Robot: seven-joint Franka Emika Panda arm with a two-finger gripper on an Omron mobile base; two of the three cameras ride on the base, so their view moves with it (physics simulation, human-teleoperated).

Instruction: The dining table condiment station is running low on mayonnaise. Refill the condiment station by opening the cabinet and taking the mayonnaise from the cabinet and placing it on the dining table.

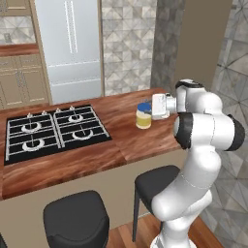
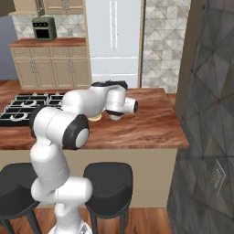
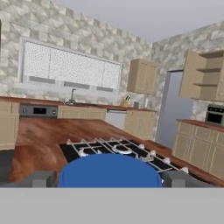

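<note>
One mayonnaise [image 1: 144, 116] jar is held upright above the dining table [image 1: 140, 140], right of the cooktop [image 1: 53, 131]. Gripper [image 3: 109, 178] fingers [image 3: 41, 178] are closed on the blue lid, holding it.

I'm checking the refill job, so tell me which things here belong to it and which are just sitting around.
Part of the job:
- mayonnaise, in the gripper above the table by the cooktop
- dining table
- cabinet, door open
- hand, closed on the jar's blue lid

Just there:
- cooktop
- stools
- fridge
- green oven
</note>
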